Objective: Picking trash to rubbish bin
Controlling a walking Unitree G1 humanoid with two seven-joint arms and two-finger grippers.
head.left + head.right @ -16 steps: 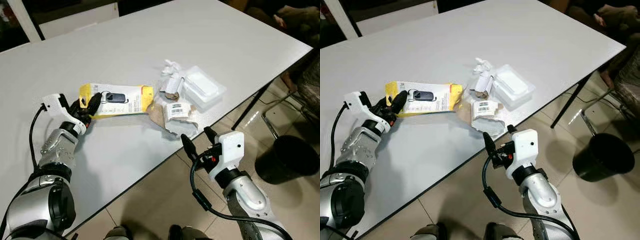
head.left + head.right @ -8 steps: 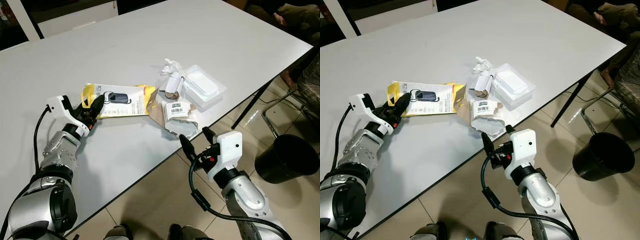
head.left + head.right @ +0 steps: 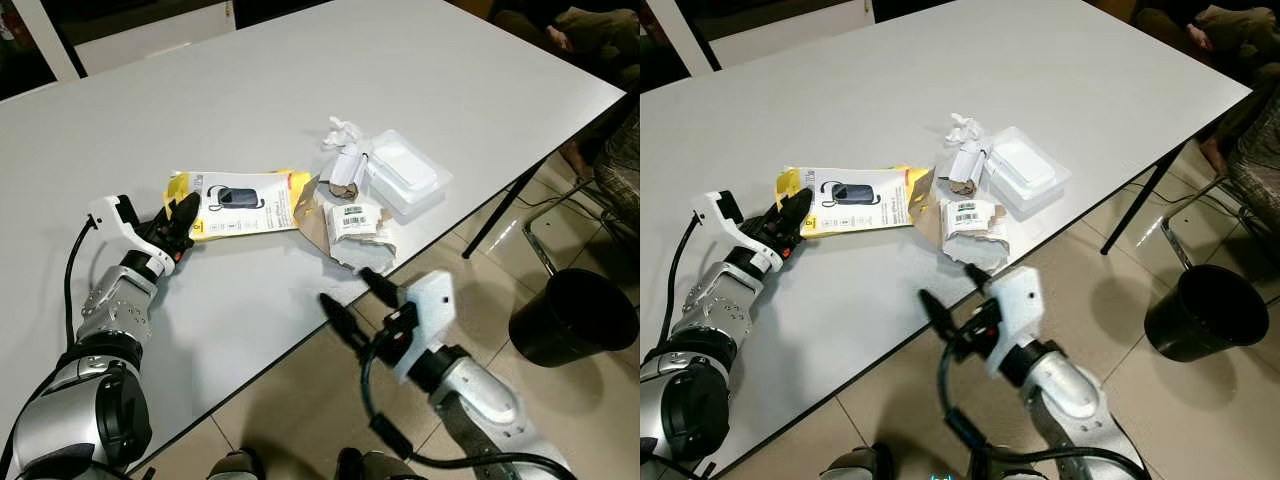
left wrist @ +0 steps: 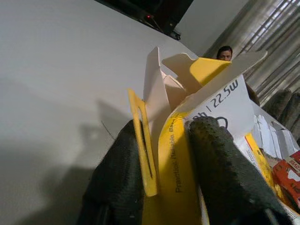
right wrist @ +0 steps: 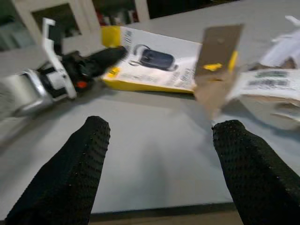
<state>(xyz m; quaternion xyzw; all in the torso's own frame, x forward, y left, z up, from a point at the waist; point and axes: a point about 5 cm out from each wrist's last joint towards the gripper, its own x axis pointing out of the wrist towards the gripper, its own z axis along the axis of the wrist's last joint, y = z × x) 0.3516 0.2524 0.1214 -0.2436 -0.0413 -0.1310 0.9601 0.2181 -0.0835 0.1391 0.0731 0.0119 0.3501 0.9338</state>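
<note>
Left wrist view shows my left gripper (image 4: 164, 154) pinching the torn flap of the yellow and white package (image 3: 245, 200). That package lies flat on the white table (image 3: 300, 90). My right gripper (image 3: 345, 297) hangs just off the table's near edge, with its two black fingers (image 5: 86, 159) spread wide and holding nothing. Next to the package, near the same table edge, sit a brown paper wrapper with a label (image 3: 352, 228), a clear plastic tray (image 3: 405, 178) and some crumpled white paper (image 3: 342, 135). A black rubbish bin (image 3: 575, 318) stands on the floor, well apart from the table.
</note>
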